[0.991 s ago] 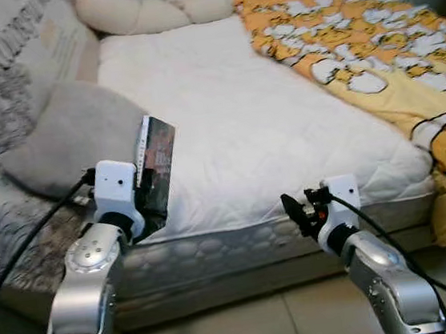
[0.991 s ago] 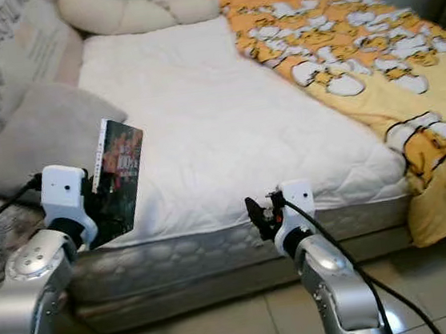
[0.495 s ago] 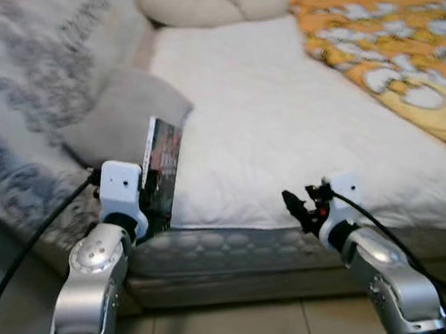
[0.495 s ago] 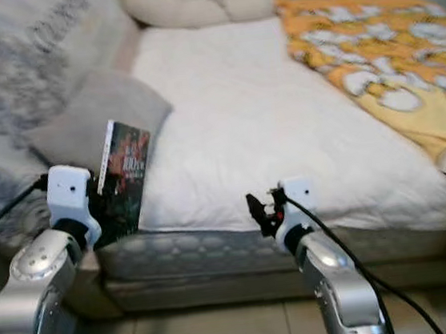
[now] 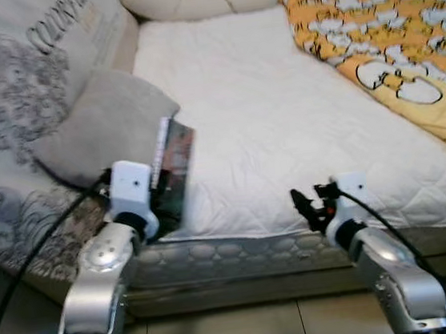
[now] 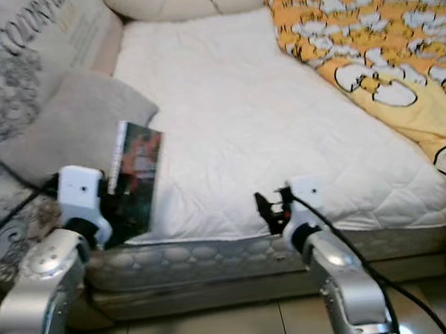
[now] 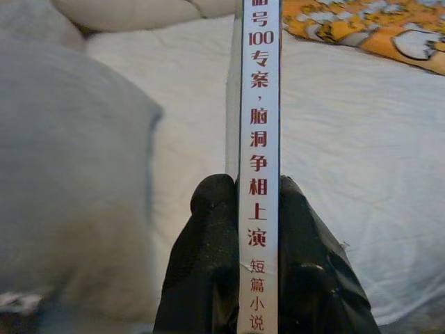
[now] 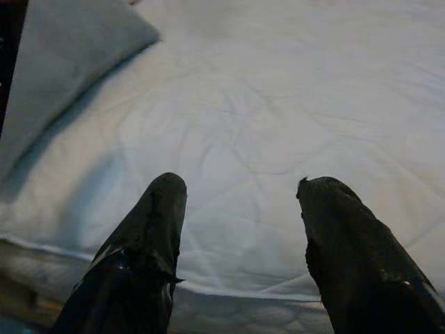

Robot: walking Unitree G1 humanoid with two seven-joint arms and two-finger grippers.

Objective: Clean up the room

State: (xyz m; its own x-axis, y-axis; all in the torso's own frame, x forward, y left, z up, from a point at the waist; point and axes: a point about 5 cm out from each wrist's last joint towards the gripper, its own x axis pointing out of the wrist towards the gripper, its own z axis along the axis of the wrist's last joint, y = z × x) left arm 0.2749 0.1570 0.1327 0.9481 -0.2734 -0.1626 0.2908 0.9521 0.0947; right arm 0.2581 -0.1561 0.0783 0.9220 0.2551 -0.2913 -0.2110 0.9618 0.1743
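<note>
I've got the book (image 5: pixel 173 166) clamped upright by its spine in my left gripper (image 5: pixel 156 203) at the near edge of the bed (image 6: pixel 234 125), just by the grey pillow (image 5: pixel 101 124), so it's picked up but not yet put away, I'd judge. My right gripper (image 8: pixel 240 240) hangs empty with its fingers apart over the white mattress, while farther back the yellow blanket (image 5: pixel 385 35) lies rumpled; my left wrist view gives me the spine's printed characters, which the head views don't.
</note>
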